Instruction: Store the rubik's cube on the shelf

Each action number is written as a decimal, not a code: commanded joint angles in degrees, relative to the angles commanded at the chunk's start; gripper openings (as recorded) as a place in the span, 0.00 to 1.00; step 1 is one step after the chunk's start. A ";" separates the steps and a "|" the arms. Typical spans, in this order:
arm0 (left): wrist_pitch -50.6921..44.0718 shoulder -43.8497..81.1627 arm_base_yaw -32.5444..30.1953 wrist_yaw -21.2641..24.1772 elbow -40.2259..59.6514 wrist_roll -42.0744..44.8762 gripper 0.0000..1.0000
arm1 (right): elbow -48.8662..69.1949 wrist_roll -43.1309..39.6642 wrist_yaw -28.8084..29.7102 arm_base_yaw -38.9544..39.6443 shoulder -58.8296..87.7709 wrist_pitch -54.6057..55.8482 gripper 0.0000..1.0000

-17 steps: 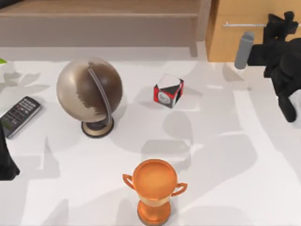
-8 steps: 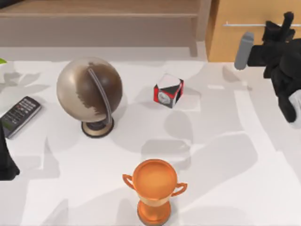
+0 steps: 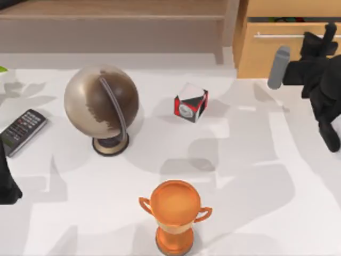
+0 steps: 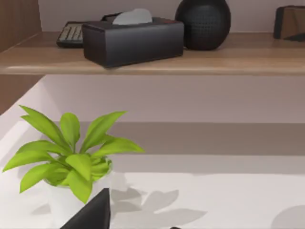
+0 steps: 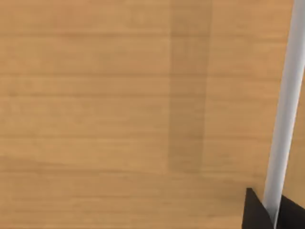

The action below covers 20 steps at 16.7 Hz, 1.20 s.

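The shelf [image 3: 112,17] runs along the back left; the left wrist view shows its board [image 4: 200,62]. The rubik's cube is almost wholly hidden: only a thin red and green sliver [image 3: 277,20] shows in the dark gap of the slightly open drawer [image 3: 277,50] at the back right. My right gripper [image 3: 326,33] is shut on the drawer's silver bar handle [image 3: 287,36]; in the right wrist view that handle [image 5: 286,105] runs down between the dark fingertips [image 5: 255,212]. My left gripper [image 3: 6,184] is parked at the table's left edge.
A globe [image 3: 101,101], a red-black-white dial cube [image 3: 191,102], a remote [image 3: 21,130] and an orange trophy [image 3: 175,210] stand on the white table. A potted plant [image 4: 71,157] is near the left arm. A tissue box [image 4: 133,40] and black speaker [image 4: 202,24] sit on the shelf.
The drawer has slid out toward the table's front, opening a dark gap at its top. My right gripper moved forward with the handle. The left arm stayed still.
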 joint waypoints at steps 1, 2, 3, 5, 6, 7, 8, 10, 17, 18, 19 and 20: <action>0.00 0.00 0.00 0.00 0.00 0.00 1.00 | -2.63 0.03 0.28 0.28 -1.03 1.33 0.00; 0.00 0.00 0.00 0.00 0.00 0.00 1.00 | -5.18 0.06 0.54 0.60 -2.08 2.68 0.00; 0.00 0.00 0.00 0.00 0.00 0.00 1.00 | -7.23 0.11 0.77 0.88 -3.03 3.89 0.00; 0.00 0.00 0.00 0.00 0.00 0.00 1.00 | -9.53 0.19 1.06 1.26 -4.20 5.50 0.00; 0.00 0.00 0.00 0.00 0.00 0.00 1.00 | -9.77 0.21 1.10 1.31 -4.32 5.68 0.00; 0.00 0.00 0.00 0.00 0.00 0.00 1.00 | -9.77 0.21 1.10 1.31 -4.32 5.68 0.00; 0.00 0.00 0.00 0.00 0.00 0.00 1.00 | -9.77 0.21 1.10 1.31 -4.32 5.68 0.00; 0.00 0.00 0.00 0.00 0.00 0.00 1.00 | -9.73 0.27 1.06 1.28 -4.22 5.70 0.00; 0.00 0.00 0.00 0.00 0.00 0.00 1.00 | -22.27 0.17 3.14 3.13 -8.28 12.61 0.00; 0.00 0.00 0.00 0.00 0.00 0.00 1.00 | -23.66 0.16 3.46 3.46 -9.04 13.76 0.00; 0.00 0.00 0.00 0.00 0.00 0.00 1.00 | -24.45 0.24 3.74 3.84 -9.68 14.51 0.00; 0.00 0.00 0.00 0.00 0.00 0.00 1.00 | -24.63 0.32 3.80 4.01 -9.89 14.73 0.00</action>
